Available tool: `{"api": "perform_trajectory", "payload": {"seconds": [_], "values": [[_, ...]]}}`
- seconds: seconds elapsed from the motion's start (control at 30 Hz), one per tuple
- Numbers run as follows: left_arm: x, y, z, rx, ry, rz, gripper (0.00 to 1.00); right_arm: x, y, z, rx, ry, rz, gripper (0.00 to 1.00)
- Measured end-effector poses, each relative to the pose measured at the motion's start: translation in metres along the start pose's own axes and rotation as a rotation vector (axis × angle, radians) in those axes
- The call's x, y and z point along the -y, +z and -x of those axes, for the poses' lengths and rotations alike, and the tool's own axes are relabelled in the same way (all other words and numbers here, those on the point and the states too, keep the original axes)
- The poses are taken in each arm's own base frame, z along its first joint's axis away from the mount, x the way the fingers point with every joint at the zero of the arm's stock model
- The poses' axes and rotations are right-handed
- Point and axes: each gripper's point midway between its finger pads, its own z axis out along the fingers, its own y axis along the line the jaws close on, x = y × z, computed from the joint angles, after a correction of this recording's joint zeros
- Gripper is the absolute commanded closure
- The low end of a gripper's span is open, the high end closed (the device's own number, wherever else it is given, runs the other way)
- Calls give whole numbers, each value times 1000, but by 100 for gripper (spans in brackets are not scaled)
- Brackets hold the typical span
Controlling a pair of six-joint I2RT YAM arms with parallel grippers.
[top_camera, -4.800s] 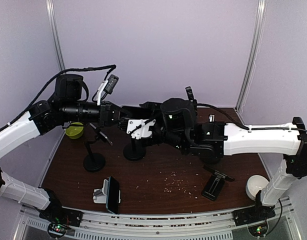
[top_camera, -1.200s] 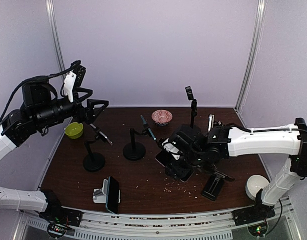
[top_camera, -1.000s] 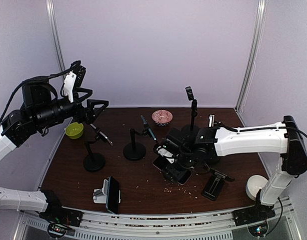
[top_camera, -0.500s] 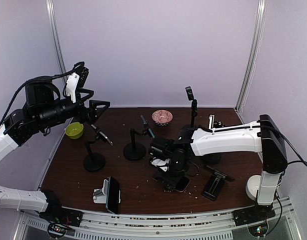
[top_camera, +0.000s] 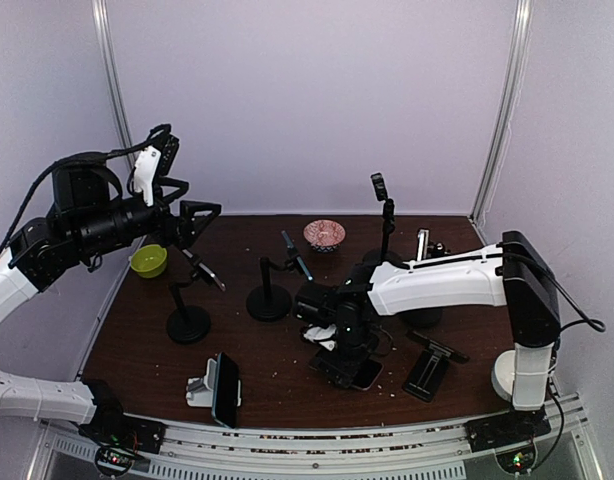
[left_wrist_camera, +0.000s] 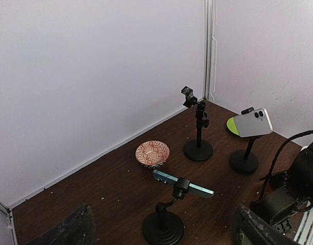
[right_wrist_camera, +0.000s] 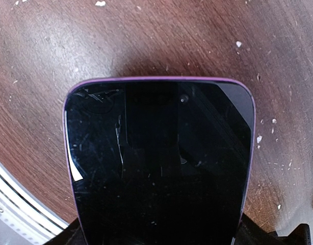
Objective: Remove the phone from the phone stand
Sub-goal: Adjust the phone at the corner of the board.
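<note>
starting far left with the left gripper (top_camera: 194,222): raised high over the table's left side, spread wide, gripping nothing. below it, past a green bowl (top_camera: 148,260) and a black clamp stand (top_camera: 188,322). nearer the front, past a white stand (top_camera: 199,388) with a dark phone (top_camera: 225,392) propped in it. next, on to a black stand (top_camera: 270,298) carrying a teal phone (top_camera: 297,256), with a patterned bowl (top_camera: 324,234) behind.

then to the right gripper (top_camera: 345,360), bent low at front centre and clenched across the width of the purple-cased phone (right_wrist_camera: 156,168). held with the screen toward the wrist camera, clear of every stand, right down at the brown tabletop (right_wrist_camera: 146,41). impossible to tell whether touching the wood or just above it.

judging the handling: stiff, flat and fairly light, with a slick, fragile glass face. best taken by the case edges along the sides, as here, never by pressing on the screen. worth laying down flat and gently. faint scratches and smudges on the glass.

further right, past a tall stand (top_camera: 386,215) at the back and a folded black stand (top_camera: 427,372) lying near the front.

no brand, logo or writing legible anywhere; only a dark, blank screen.
</note>
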Motion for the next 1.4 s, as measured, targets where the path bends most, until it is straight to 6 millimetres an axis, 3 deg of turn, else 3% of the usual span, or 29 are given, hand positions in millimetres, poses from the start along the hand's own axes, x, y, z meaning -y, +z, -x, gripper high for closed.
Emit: {"api": "perform_trajectory", "payload": {"seconds": [0.57, 0.8, 1.07, 1.27, 1.4], "values": [[0, 0, 0, -1, 0, 0, 6, -2, 0, -2, -7, 3, -1, 20], [0, 0, 0, -1, 0, 0, 6, -5, -1, -1, -3, 7, 1, 0], [0, 0, 0, -1, 0, 0, 6, -6, -6, 6, 21, 5, 5, 0], [0, 0, 0, -1, 0, 1, 6, -9, -23, 16, 94, 4, 23, 0], [0, 0, 0, -1, 1, 3, 6, -12, -54, 31, 214, 5, 52, 0]]}}
